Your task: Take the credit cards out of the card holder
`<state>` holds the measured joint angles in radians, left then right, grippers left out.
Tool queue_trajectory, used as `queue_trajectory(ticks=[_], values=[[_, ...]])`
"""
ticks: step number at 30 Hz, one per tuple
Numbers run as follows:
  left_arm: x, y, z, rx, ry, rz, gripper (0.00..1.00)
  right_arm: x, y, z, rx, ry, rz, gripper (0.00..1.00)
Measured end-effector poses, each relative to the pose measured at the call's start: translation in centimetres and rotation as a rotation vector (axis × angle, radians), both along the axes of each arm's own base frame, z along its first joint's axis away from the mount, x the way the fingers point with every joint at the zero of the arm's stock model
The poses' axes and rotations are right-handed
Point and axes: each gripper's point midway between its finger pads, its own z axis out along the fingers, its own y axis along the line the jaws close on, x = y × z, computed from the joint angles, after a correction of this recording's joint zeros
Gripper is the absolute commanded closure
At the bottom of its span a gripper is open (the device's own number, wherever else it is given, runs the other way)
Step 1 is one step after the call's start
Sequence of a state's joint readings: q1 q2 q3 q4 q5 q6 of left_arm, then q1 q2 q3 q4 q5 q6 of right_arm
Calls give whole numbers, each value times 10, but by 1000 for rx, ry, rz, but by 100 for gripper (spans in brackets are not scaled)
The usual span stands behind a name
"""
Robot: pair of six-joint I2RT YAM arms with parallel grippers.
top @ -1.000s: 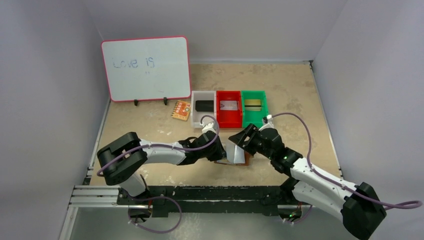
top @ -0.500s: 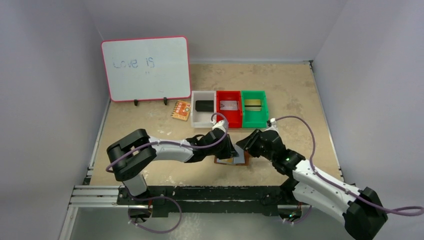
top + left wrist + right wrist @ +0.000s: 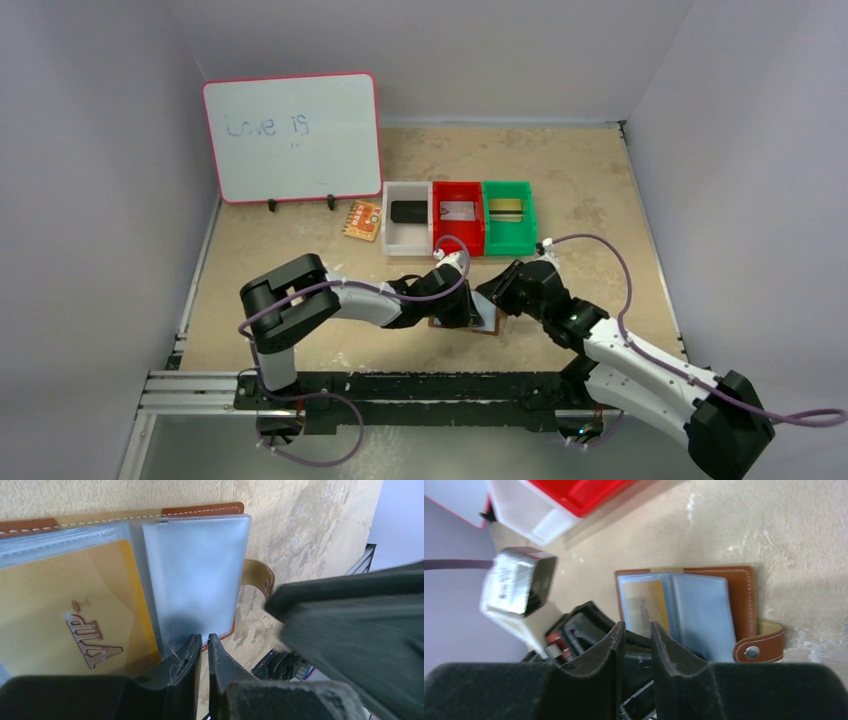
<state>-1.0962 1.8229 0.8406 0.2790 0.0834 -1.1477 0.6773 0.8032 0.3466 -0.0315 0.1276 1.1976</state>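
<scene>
Overhead, I barely see the holder (image 3: 482,322), tucked before the red bin (image 3: 458,240). My left wrist view shows it open, a yellow VIP card (image 3: 75,610) sleeved. The left gripper (image 3: 201,641) is nearly closed at the clear sleeve (image 3: 195,575) edge; whether it pinches, I cannot tell. The right gripper (image 3: 638,630) is slightly apart and empty.

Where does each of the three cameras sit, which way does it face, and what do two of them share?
Top external: above, behind the bases, looking down on the table; left arm and right arm show.
Left wrist: on the left arm, facing the open card holder; left end effector in front.
Right wrist: on the right arm, facing the card holder and red bin; right end effector in front.
Both wrist views share the card holder.
</scene>
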Motion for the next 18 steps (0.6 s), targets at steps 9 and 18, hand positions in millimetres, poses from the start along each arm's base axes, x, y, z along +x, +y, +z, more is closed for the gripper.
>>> queue_trajectory(ticks=[9, 18], values=[[0, 13, 8, 30, -15, 18, 89, -7, 2, -53, -111, 156, 34, 76], [11, 45, 33, 77, -98, 118, 84, 3, 10, -72, -172, 227, 48, 77]])
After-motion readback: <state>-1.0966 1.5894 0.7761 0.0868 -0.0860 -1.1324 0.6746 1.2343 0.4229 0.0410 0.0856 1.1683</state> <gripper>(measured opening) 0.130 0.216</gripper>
